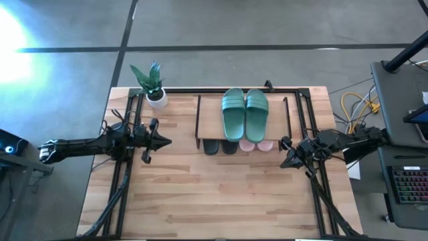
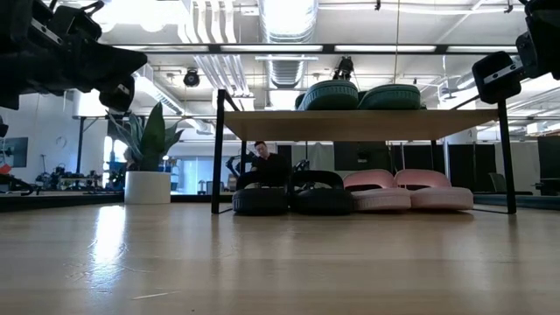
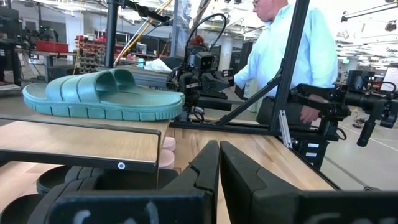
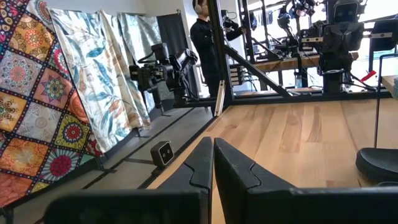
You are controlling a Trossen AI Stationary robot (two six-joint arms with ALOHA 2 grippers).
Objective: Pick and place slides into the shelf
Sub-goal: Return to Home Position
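The shelf (image 1: 244,137) stands at the table's far middle. A teal green pair of slides (image 1: 245,114) lies sole down on its wooden top board (image 2: 350,124). Under the board, on the table, stand a black pair (image 2: 293,199) and a pale pink pair (image 2: 407,194). My left gripper (image 1: 167,141) hovers shut at the shelf's left, pointing level toward it. My right gripper (image 1: 283,163) hovers shut at the shelf's near right. In the left wrist view the green slide (image 3: 106,94) sits on the board, beyond my shut gripper (image 3: 219,163).
A potted plant (image 1: 152,86) in a white pot stands at the table's far left corner. Black frame rails (image 1: 120,187) run along both table sides. A person in a light blue shirt (image 3: 292,56) stands beyond the table. Bare wood lies across the near half.
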